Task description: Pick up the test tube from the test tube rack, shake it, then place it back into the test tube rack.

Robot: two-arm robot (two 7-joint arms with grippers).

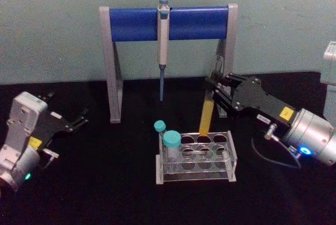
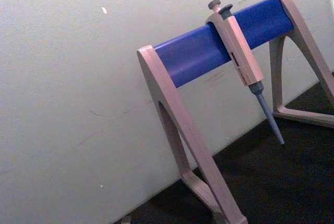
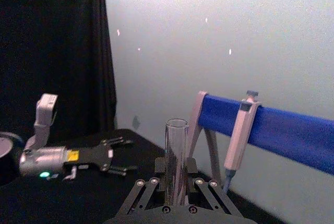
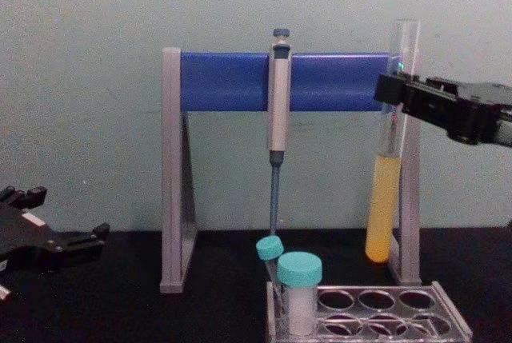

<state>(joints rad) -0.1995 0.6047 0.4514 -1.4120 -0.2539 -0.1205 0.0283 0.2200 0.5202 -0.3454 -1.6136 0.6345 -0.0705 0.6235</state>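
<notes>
The test tube (image 1: pixel 206 116), long clear glass with yellow liquid in its lower part, hangs upright with its round bottom just above the back row of the test tube rack (image 1: pixel 231 158). My right gripper (image 1: pixel 214 92) is shut on the tube's upper half. From the chest, the tube (image 4: pixel 384 207) is clear of the rack (image 4: pixel 450 324), and the right gripper (image 4: pixel 394 92) clamps it near the top. In the right wrist view the open tube mouth (image 3: pixel 176 145) rises between the fingers. My left gripper (image 1: pixel 81 119) rests open at the far left of the table.
A grey-and-blue pipette stand (image 1: pixel 136 23) stands behind the rack, with a pipette (image 1: pixel 163 41) hanging from its bar. Two teal-capped tubes (image 1: pixel 171 143) fill the rack's left column. A white object (image 1: pixel 331 52) sits at the right edge.
</notes>
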